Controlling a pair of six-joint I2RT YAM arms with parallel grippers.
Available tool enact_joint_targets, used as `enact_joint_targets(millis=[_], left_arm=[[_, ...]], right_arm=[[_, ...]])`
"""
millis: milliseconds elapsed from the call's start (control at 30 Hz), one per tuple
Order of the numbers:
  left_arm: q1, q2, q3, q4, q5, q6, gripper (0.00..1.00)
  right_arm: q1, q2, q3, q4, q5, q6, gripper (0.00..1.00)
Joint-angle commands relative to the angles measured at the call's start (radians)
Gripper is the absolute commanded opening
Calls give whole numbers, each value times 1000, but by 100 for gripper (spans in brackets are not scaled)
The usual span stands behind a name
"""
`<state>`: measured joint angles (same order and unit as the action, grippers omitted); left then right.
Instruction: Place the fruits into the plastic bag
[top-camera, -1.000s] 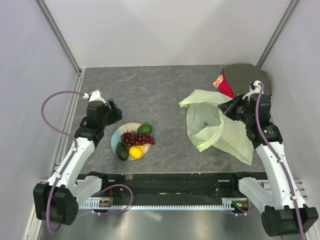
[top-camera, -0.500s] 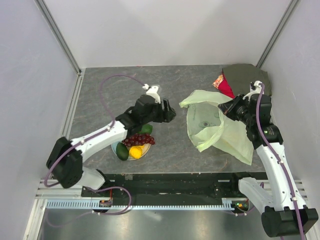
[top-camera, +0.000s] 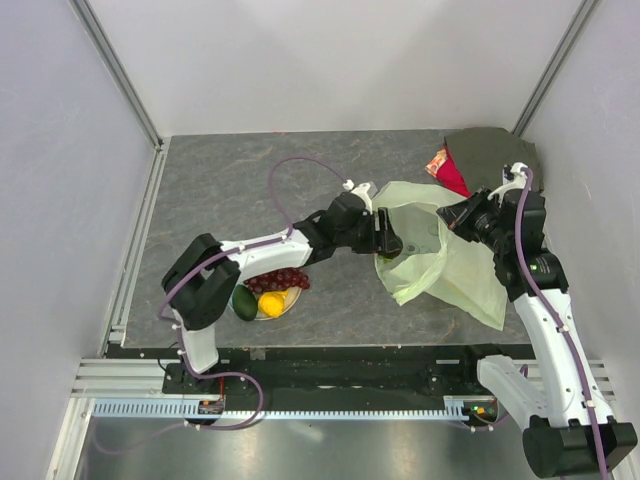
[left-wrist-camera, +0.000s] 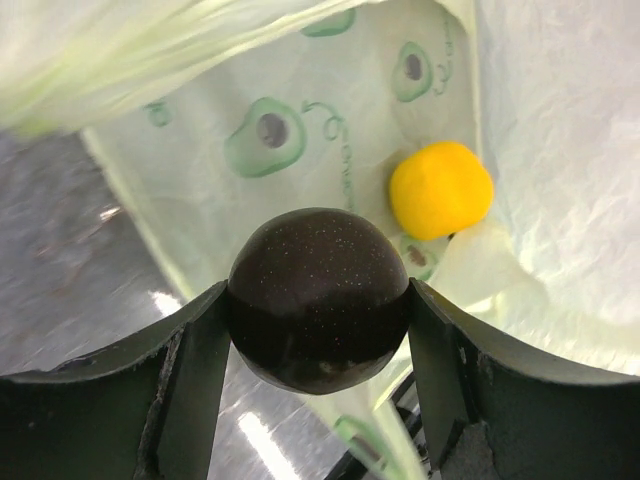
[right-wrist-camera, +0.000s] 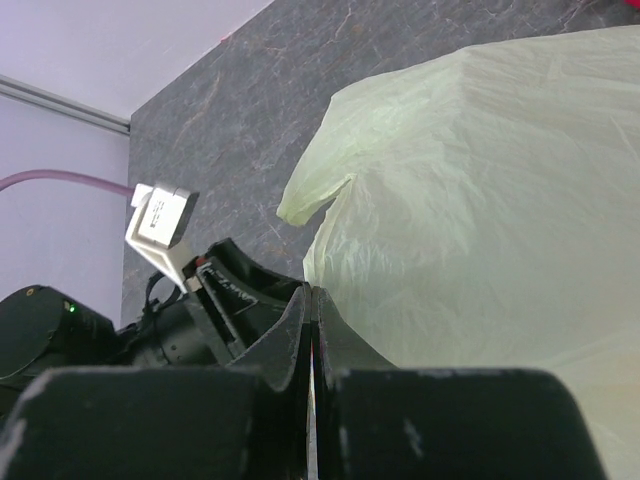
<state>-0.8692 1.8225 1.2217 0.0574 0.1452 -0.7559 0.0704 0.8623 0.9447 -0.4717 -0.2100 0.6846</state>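
My left gripper (top-camera: 388, 243) is shut on the dark brown-purple round fruit (left-wrist-camera: 320, 262) and holds it at the open mouth of the pale green plastic bag (top-camera: 450, 265). In the left wrist view the gripper (left-wrist-camera: 318, 294) faces the bag's inside (left-wrist-camera: 270, 130), where an orange fruit (left-wrist-camera: 440, 190) lies. My right gripper (top-camera: 457, 216) is shut on the bag's upper edge and holds it up; its tips (right-wrist-camera: 312, 300) pinch thin film of the bag (right-wrist-camera: 480, 180). The grape bunch (top-camera: 280, 277), a green avocado (top-camera: 244, 301) and a yellow lemon (top-camera: 271, 303) lie on the plate (top-camera: 232, 272).
A dark green cloth (top-camera: 495, 155) and a red cloth (top-camera: 450, 170) lie at the back right corner, behind the bag. Grey walls enclose the table on three sides. My left arm stretches across the plate's far side.
My left arm has swung right from beside the plate to the bag's mouth. The right arm and the bag have stayed in place.
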Motion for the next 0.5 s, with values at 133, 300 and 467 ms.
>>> enact_joint_targets(millis=[133, 300, 467], left_arm=[[-47, 153, 211, 27, -33, -62, 69], [-77, 244, 288, 13, 16, -88, 70], [-112, 325, 377, -25, 80, -59, 72]], right_arm=[[5, -20, 22, 21, -9, 9, 0], [3, -19, 25, 19, -11, 12, 0], [5, -17, 26, 19, -8, 10, 0]])
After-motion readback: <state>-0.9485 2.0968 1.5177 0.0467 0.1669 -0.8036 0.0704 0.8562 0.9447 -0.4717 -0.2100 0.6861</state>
